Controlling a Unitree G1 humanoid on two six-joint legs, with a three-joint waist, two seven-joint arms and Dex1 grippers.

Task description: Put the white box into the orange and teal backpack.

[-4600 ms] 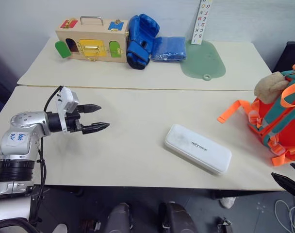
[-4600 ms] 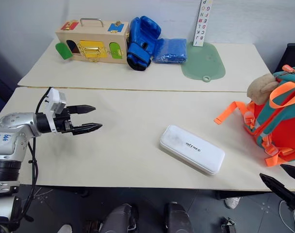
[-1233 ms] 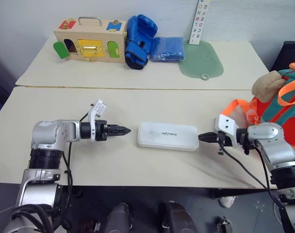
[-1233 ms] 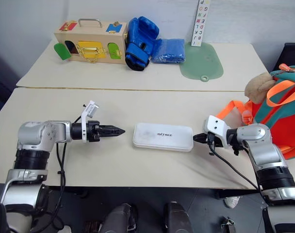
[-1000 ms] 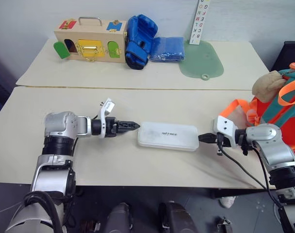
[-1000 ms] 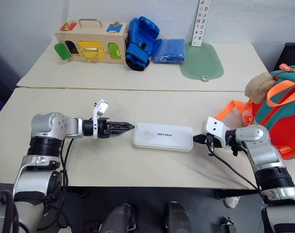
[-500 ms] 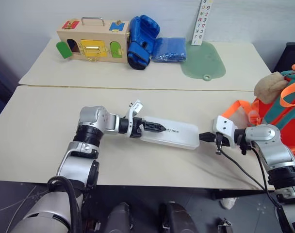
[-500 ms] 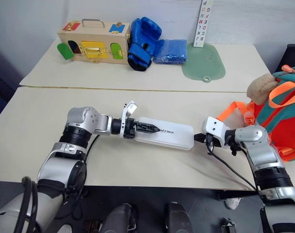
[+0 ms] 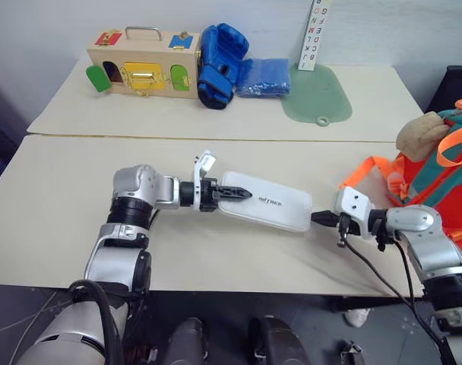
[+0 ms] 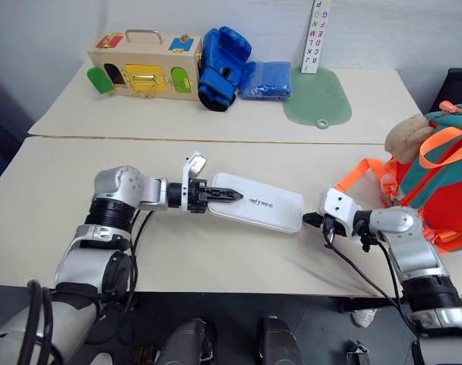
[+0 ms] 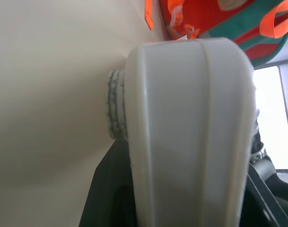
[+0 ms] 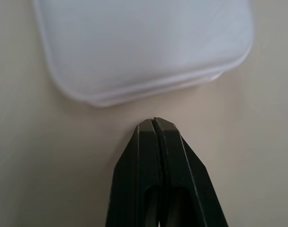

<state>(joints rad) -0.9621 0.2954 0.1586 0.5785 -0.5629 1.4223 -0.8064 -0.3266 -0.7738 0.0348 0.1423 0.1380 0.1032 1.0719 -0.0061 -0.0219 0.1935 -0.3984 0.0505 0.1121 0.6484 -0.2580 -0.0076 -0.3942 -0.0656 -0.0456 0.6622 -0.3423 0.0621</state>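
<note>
On the cream table (image 9: 56, 228), left of the orange and teal backpack (image 9: 444, 182), your left gripper (image 9: 235, 193) pinches the near end of the white box (image 9: 273, 204). Held by one end, it could pivot or slip. The left wrist view shows the box clamped end-on. In the right wrist view your right gripper (image 12: 154, 124), pressed together, sits just short of the box; a nudge could knock it loose. A wooden latch box (image 9: 143, 63) stands far beyond.

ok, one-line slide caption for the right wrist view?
Shut right gripper poised just short of the white box end on the table.
</note>
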